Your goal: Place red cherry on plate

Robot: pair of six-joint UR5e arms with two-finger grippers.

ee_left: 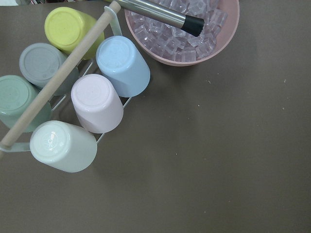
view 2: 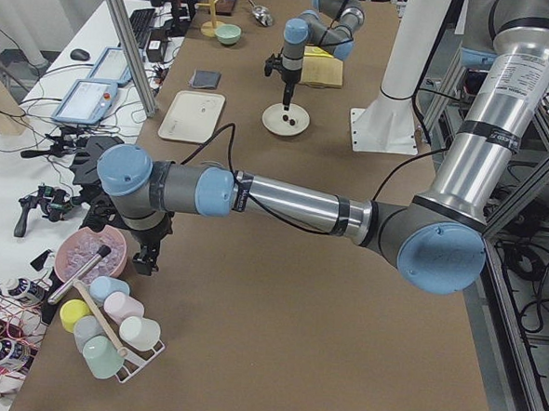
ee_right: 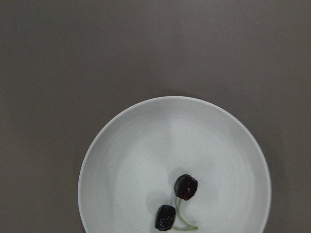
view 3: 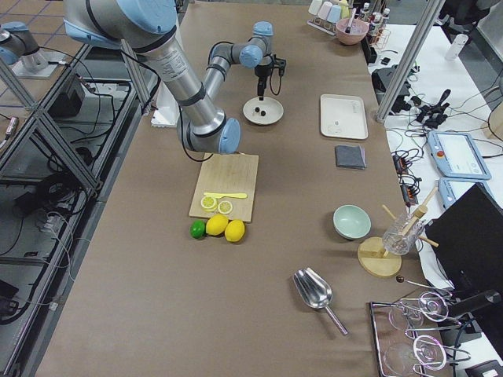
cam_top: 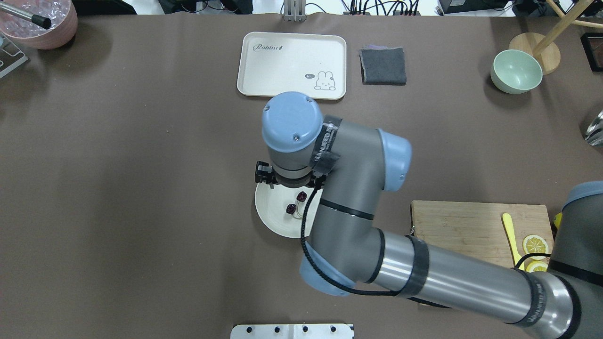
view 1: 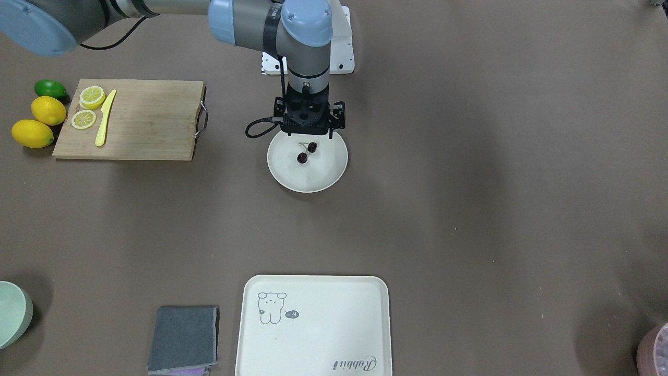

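The red cherry, two dark glossy fruits on thin joined stems, lies on the round cream plate at mid-table. The right wrist view looks straight down on the cherry in the near half of the plate, and no fingers show there. My right gripper hangs above the plate's robot-side rim, clear of the cherry; it is open. My left gripper is far away at the table's left end, also open.
A wooden cutting board carries lemon slices and a yellow knife, with lemons and a lime beside it. A rabbit tray, grey cloth and green bowl line the far edge. Pink ice bowl and cup rack sit below the left wrist.
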